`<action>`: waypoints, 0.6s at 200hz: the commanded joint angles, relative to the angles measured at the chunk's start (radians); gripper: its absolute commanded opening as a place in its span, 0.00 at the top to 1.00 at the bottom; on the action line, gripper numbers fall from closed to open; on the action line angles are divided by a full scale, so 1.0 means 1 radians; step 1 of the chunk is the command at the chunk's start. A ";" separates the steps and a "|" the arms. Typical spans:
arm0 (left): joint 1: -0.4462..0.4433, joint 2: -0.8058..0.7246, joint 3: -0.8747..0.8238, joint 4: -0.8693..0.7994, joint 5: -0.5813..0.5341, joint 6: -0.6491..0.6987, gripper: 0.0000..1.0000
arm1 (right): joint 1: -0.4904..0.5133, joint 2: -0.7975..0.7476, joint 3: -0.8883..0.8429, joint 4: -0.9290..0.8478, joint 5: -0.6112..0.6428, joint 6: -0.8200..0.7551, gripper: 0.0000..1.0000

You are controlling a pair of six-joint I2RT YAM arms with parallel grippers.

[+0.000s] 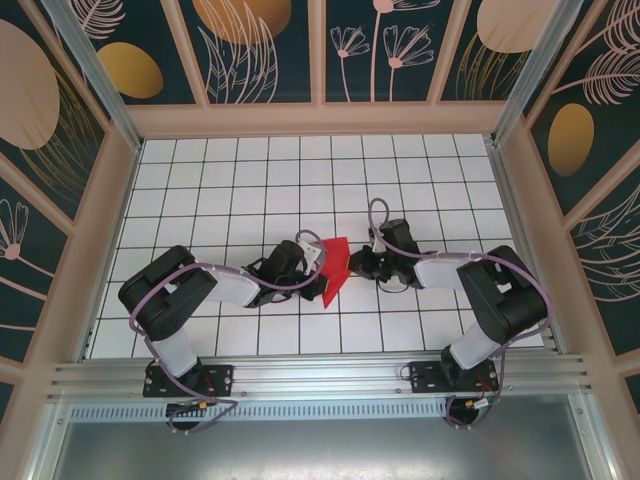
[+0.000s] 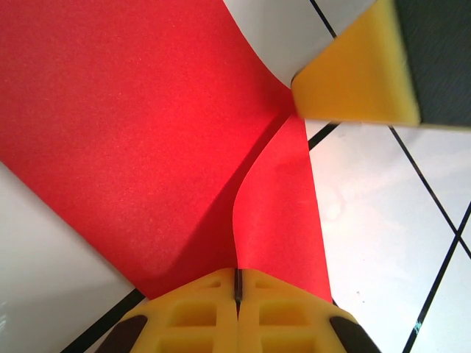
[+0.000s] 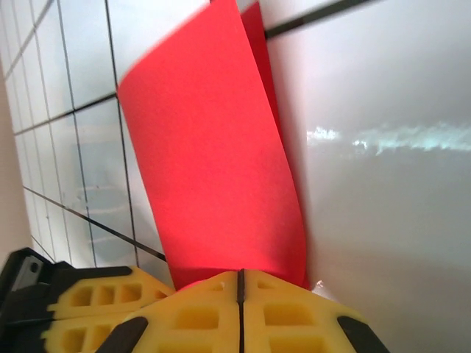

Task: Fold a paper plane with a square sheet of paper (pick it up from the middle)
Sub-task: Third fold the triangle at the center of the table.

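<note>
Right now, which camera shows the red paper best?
The left wrist view: the red paper is big there, with its fold and curled flap plain. The top view shows it small and far off. The right wrist view shows one curved sheet rising from the right gripper.

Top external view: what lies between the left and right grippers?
The square sheet of paper, partly folded, bridges the gap between the left gripper and the right gripper in the top external view. Each wrist view shows its fingers shut on it.
</note>
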 commanded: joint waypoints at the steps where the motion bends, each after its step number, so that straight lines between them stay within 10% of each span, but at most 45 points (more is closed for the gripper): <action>1: 0.008 0.027 -0.018 -0.084 -0.020 0.022 0.95 | -0.021 0.005 -0.008 0.039 -0.035 0.013 0.92; 120: 0.008 0.020 -0.021 -0.083 -0.032 0.014 0.95 | 0.019 -0.086 -0.023 -0.030 -0.007 0.006 0.92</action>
